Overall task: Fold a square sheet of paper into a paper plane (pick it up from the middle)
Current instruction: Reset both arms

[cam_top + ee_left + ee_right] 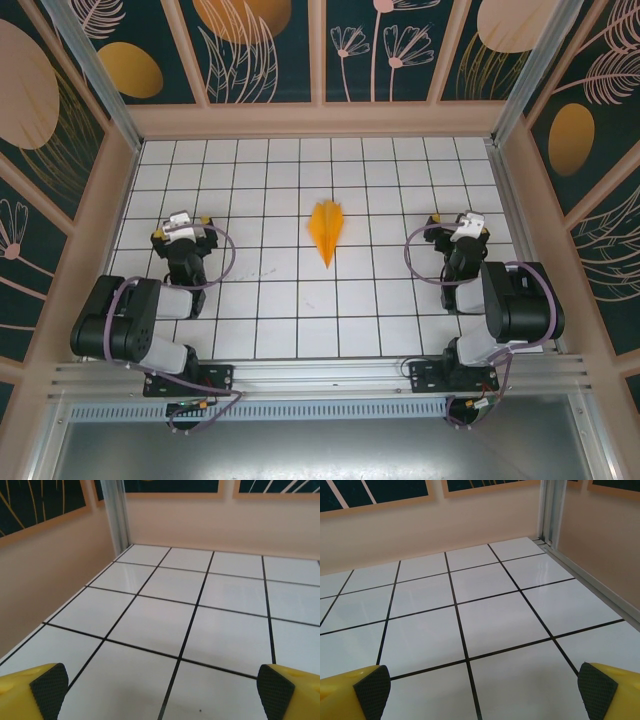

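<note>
Near the middle of a white surface [380, 310] gridded with thin black lines, a narrow, pointed orange-yellow paper plane [326, 230] is lying flat, with its sharp tip pointing toward the arms' bases. Well apart from it on the left, the left pincer [186, 224] is facing the back wall with its yellow, black-padded fingers [49, 687] spread wide and gripping nothing. Well apart on the right, the right pincer [463, 224] is likewise standing wide open and empty.

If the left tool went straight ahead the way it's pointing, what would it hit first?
Likely the tiled tabletop, or the peach wall beyond if it runs level; the paper plane lies off to its right.
</note>
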Tool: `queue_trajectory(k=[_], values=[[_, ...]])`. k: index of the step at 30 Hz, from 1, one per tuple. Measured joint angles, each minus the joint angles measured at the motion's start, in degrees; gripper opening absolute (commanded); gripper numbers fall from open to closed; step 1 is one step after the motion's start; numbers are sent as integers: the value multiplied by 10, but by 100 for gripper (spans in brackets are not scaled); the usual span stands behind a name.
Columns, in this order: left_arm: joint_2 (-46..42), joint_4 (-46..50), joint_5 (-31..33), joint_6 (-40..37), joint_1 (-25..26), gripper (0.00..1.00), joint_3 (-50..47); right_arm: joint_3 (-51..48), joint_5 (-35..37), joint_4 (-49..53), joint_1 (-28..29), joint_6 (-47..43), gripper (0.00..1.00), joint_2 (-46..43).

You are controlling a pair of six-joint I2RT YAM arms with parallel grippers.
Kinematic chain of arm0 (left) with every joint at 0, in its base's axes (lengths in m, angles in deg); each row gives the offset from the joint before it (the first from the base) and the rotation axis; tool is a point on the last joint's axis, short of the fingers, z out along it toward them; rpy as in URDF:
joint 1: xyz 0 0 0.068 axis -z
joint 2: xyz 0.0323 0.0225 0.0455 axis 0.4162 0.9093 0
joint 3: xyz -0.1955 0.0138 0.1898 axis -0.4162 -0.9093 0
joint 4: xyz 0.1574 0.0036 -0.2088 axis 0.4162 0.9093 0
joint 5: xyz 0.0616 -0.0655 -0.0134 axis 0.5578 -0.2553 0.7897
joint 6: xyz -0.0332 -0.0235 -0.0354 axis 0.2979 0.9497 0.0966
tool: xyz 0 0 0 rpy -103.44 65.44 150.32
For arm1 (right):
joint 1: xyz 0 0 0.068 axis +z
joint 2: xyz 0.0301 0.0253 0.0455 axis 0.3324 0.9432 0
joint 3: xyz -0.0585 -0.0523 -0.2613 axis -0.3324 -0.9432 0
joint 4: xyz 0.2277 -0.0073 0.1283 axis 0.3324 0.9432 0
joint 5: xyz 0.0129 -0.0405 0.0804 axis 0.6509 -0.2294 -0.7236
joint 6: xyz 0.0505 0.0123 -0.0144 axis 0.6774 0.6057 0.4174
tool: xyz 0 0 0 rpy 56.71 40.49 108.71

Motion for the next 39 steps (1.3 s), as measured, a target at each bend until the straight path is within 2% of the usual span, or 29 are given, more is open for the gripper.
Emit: queue_trajectory(k=[4, 12, 39], values=[[13, -26, -42, 6, -24, 99, 0, 0, 0, -2, 0, 0, 99, 0], [12, -41, -74, 9, -24, 99, 0, 0, 0, -2, 0, 0, 99, 0], [12, -47, -76, 9, -24, 99, 0, 0, 0, -2, 0, 0, 99, 0]])
